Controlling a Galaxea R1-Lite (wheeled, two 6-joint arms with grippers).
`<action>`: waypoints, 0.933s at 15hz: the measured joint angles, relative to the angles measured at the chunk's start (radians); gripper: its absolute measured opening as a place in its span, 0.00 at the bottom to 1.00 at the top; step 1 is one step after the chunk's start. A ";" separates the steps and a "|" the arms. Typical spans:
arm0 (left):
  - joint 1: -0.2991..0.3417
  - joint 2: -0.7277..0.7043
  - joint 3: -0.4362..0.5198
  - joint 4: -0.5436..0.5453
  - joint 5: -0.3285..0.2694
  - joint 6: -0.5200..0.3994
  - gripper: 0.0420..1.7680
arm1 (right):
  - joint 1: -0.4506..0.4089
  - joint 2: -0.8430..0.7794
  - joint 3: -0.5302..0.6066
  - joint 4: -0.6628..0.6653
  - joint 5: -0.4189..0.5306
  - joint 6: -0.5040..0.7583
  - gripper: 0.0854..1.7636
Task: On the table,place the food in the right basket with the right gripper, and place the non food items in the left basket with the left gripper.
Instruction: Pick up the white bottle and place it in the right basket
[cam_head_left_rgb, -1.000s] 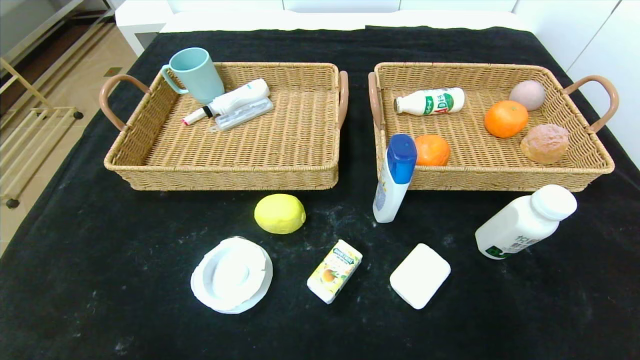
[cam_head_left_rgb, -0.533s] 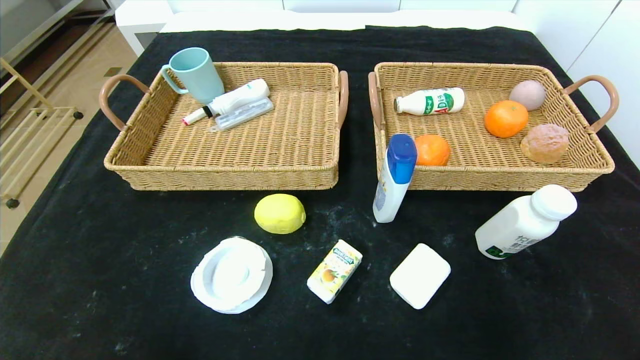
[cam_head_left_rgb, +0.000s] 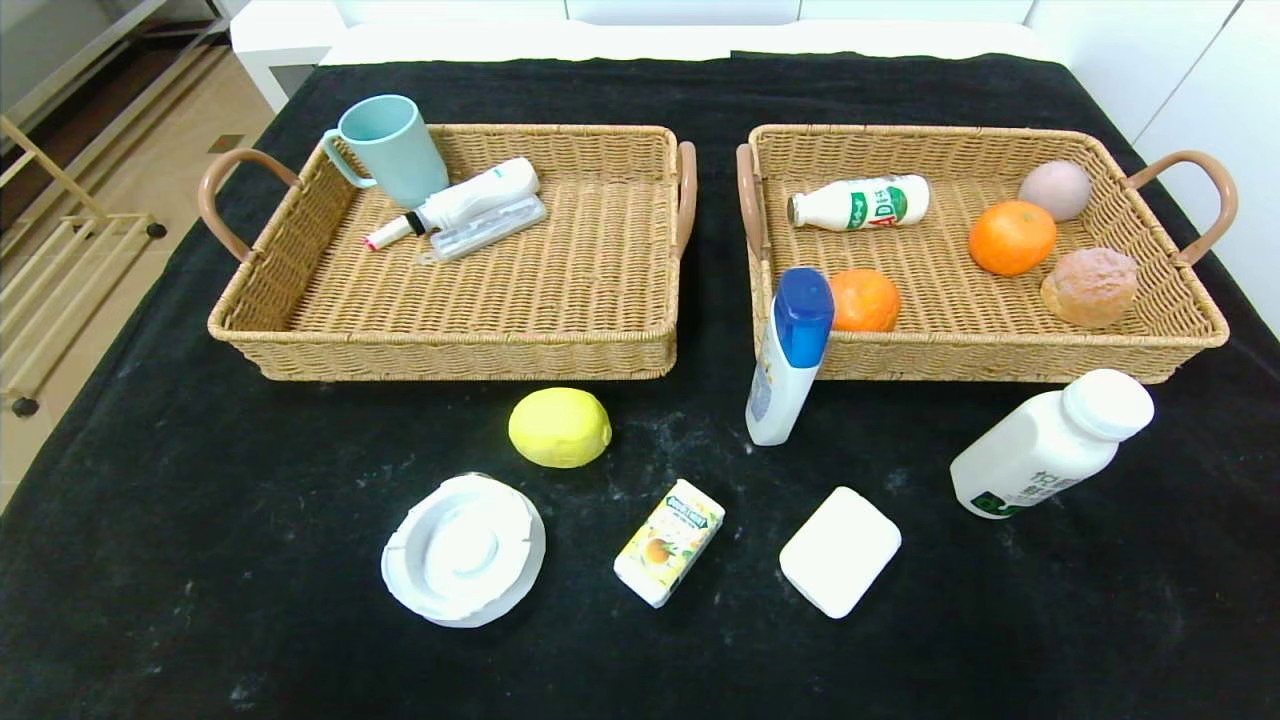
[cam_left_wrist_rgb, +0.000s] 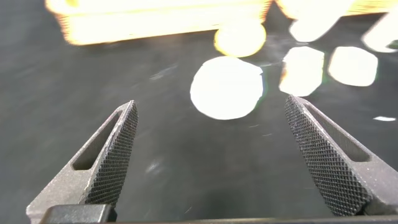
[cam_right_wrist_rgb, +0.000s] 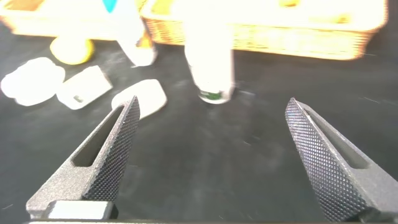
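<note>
On the black table in front of the baskets lie a yellow lemon (cam_head_left_rgb: 560, 427), a white round dish (cam_head_left_rgb: 463, 549), a juice box (cam_head_left_rgb: 668, 541) and a white soap bar (cam_head_left_rgb: 840, 551). A blue-capped bottle (cam_head_left_rgb: 790, 357) and a white milk bottle (cam_head_left_rgb: 1050, 445) stand near the right basket (cam_head_left_rgb: 1000, 362). Neither arm shows in the head view. My left gripper (cam_left_wrist_rgb: 210, 106) hangs open over the cloth, short of the dish (cam_left_wrist_rgb: 227, 87). My right gripper (cam_right_wrist_rgb: 211, 102) is open too, with the milk bottle (cam_right_wrist_rgb: 209, 56) ahead of it.
The left basket (cam_head_left_rgb: 450, 357) holds a teal mug (cam_head_left_rgb: 392, 148), a white pen-like tube (cam_head_left_rgb: 455, 205) and a clear case. In the right basket lie a small drink bottle (cam_head_left_rgb: 860, 203), two oranges (cam_head_left_rgb: 1012, 237), an egg (cam_head_left_rgb: 1054, 189) and a bun (cam_head_left_rgb: 1090, 286).
</note>
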 joint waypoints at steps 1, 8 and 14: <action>-0.033 0.061 -0.031 0.000 -0.029 0.000 0.97 | 0.008 0.054 -0.026 -0.005 0.025 -0.003 0.97; -0.288 0.487 -0.266 0.001 -0.078 0.002 0.97 | 0.105 0.333 -0.136 -0.053 0.068 -0.011 0.97; -0.411 0.672 -0.351 -0.004 -0.075 0.012 0.97 | 0.169 0.418 -0.140 -0.073 0.049 -0.012 0.97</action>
